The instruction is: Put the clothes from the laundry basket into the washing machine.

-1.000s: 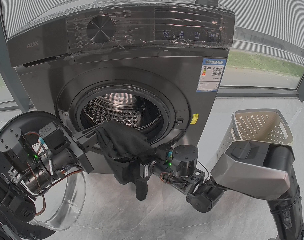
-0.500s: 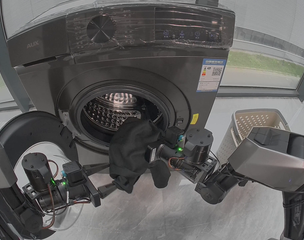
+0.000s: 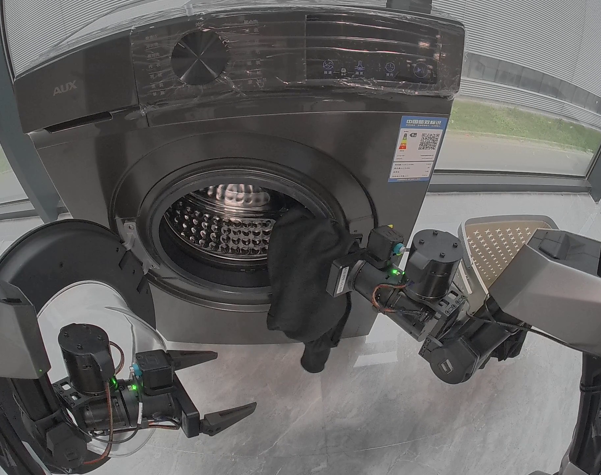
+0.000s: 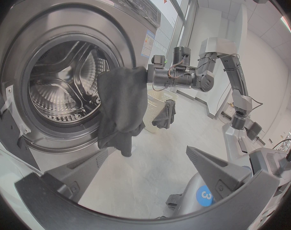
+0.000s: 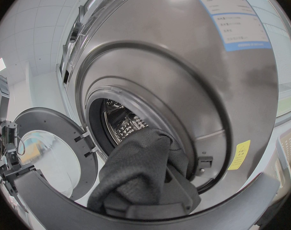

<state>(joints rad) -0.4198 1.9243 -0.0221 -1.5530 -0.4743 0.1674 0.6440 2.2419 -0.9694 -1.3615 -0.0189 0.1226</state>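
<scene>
- Washing machine (image 3: 247,126): front-loader, round door (image 3: 63,258) swung fully open on its hinge side; drum (image 3: 221,229) open & lit inside.
- Black garment (image 3: 303,272): hangs in front of the machine's opening, at the rim edge opposite the hinge. Top of it is level w/ the drum mouth; the lower folds drape down past the machine's front panel, clear of the floor (image 3: 353,417). Not inside the drum yet.
- Right gripper (image 3: 338,277): just in front of the machine, beside the opening's latch side. Fingers are pinching the black garment, cloth bunched over them so the tips are mostly buried.
- Left gripper (image 3: 234,380): low, in front of the machine & beside the open door, well apart from the garment. Fingers spread wide, holding nothing.
- Laundry basket (image 3: 495,249): beige, perforated, on the floor beside the machine on the side away from the door, partly behind the right arm.
- Second dark garment (image 4: 165,114): draped over the basket rim on the side facing the robot, per the left wrist view.
</scene>
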